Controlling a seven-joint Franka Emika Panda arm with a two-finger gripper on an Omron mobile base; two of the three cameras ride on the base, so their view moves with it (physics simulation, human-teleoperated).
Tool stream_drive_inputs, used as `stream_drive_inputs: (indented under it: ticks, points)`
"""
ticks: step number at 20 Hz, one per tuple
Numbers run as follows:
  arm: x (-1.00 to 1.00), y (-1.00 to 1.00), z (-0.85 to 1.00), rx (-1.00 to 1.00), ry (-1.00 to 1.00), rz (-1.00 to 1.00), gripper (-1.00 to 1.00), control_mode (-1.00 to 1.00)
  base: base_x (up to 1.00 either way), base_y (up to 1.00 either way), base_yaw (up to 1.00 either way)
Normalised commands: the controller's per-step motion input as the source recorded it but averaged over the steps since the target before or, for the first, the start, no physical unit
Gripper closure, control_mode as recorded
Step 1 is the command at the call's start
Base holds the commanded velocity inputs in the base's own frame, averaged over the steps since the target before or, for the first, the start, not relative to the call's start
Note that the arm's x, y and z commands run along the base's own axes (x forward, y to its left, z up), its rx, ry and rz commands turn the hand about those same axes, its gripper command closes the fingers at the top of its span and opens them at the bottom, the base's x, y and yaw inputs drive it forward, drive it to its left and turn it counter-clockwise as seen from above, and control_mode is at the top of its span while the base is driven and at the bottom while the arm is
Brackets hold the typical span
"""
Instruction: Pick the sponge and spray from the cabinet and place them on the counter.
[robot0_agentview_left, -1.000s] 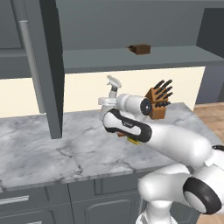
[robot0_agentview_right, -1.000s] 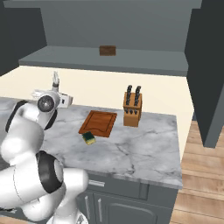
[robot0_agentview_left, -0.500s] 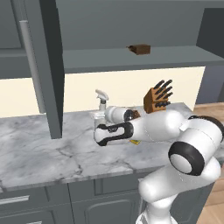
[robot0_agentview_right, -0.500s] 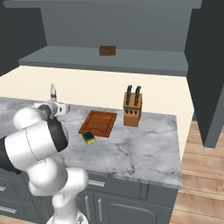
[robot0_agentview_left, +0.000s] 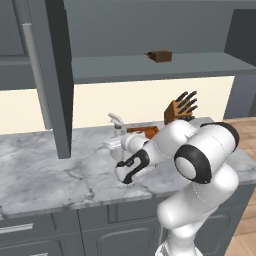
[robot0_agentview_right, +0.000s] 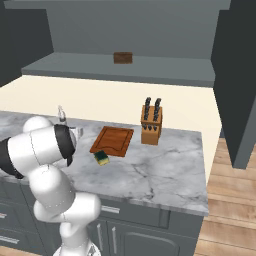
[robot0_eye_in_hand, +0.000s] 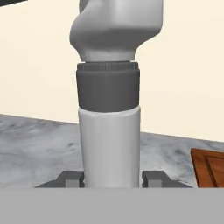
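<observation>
My gripper (robot0_eye_in_hand: 111, 178) is closed on the spray (robot0_eye_in_hand: 109, 109): in the hand view the two dark fingertips (robot0_eye_in_hand: 69, 178) sit tight against either side of its pale body, with the grey collar and white trigger head rising above them. The jaws stand only partly apart, as wide as the bottle makes them. I hold the bottle upright, low over the counter (robot0_agentview_left: 40, 180); from these views I cannot tell whether its base touches the marble.

In the left base view the spray (robot0_agentview_left: 116, 131) shows just past my wrist, its white nozzle standing above the forearm, in front of the cream wall. In the right base view its thin top (robot0_agentview_right: 61, 114) pokes up behind my shoulder, near the left end of the counter (robot0_agentview_right: 165, 175).

The sponge (robot0_agentview_right: 102, 158) lies flat on the marble, green side up, touching or just off the near corner of the wooden cutting board (robot0_agentview_right: 113, 141). A knife block (robot0_agentview_right: 151, 125) stands just right of the board, towards the wall.

Above, the cabinet (robot0_agentview_left: 150, 67) is open, one door (robot0_agentview_left: 52, 75) swung out with its long silver handle. On the grey shelf sits a small brown box (robot0_agentview_right: 123, 57), well apart from everything on the counter
</observation>
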Motion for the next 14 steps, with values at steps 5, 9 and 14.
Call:
stream_drive_inputs:
  ticks: [5,9,14]
  points:
    - [0.05,0.01,-0.08,0.0,0.03,0.0,1.0,-1.0,0.0,0.0,0.0]
    - [0.15,0.08,-0.23,0.0,0.07,0.0,1.0,-1.0,0.0,0.0,0.0]
    - [0.1,0.09,-0.34,0.0,0.07,0.0,1.0,-1.0,0.0,0.0,0.0]
